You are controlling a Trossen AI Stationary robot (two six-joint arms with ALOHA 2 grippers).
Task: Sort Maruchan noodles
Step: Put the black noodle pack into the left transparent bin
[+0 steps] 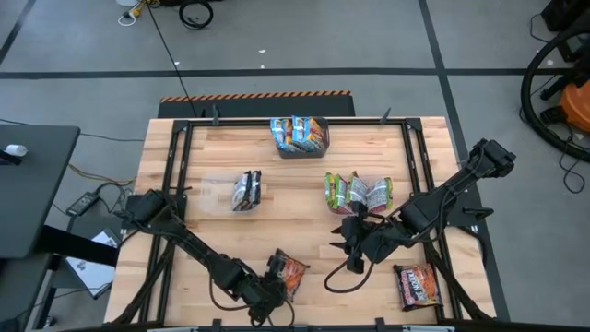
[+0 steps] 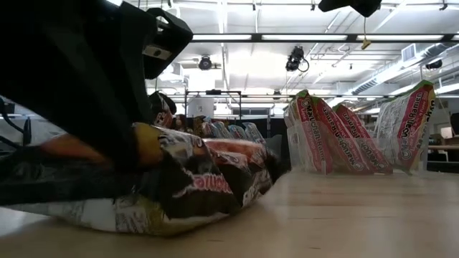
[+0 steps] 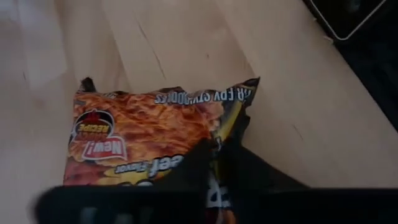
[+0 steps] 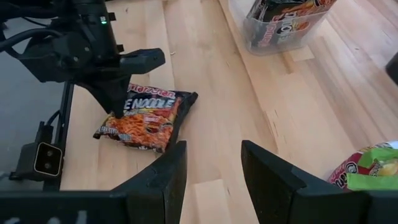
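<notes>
Grey concrete floor surrounds a pale wooden bench [image 1: 304,198] framed by black rails, which we see from above.

Near the bench's front edge, left of centre, lies a flat orange-and-black plastic ramen packet [image 1: 291,273]. The left gripper [image 1: 277,277] sits over this packet's left side. From the right wrist view, its two dark fingers [image 4: 118,99] straddle the packet's edge, one finger down on the wrapper; in the left wrist view, the finger tips lie over the wrapper's right part. They are pinching it.

The right gripper [image 1: 353,251] hovers above bare wood right of centre, just in front of the green packets. Its fingers [image 4: 168,174] are spread apart with nothing between them.

A second orange-and-black ramen packet [image 1: 417,285] lies flat near the front right corner.

A cluster of green-and-red ramen packets [image 1: 359,192] stands upright right of centre, well apart from the front edge.

A clear plastic tub holding dark maroon-black packets [image 1: 245,190] stands left of centre.

A dark grey bin with blue-labelled packets [image 1: 299,136] sits at the middle of the back edge.
</notes>
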